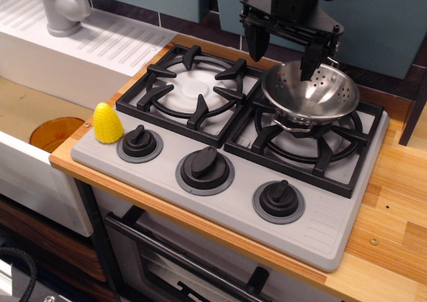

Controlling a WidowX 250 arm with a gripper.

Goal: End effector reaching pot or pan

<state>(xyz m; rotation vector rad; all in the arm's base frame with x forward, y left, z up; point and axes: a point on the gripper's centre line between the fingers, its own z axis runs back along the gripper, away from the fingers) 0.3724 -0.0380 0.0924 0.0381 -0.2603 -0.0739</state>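
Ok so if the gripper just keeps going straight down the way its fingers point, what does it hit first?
Probably the colander: the gripper is open, its fingers pointing down, and one prong already overlaps the back rim. The other would likely reach the burner grate. Depth is unclear.

I see my black two-pronged tool hanging open over the far-left rim of the shiny perforated stainless-steel colander bowl, one prong inside and one outside. The bowl sits upright on the right burner grate.

Single high view, angled down at stove, fairly near
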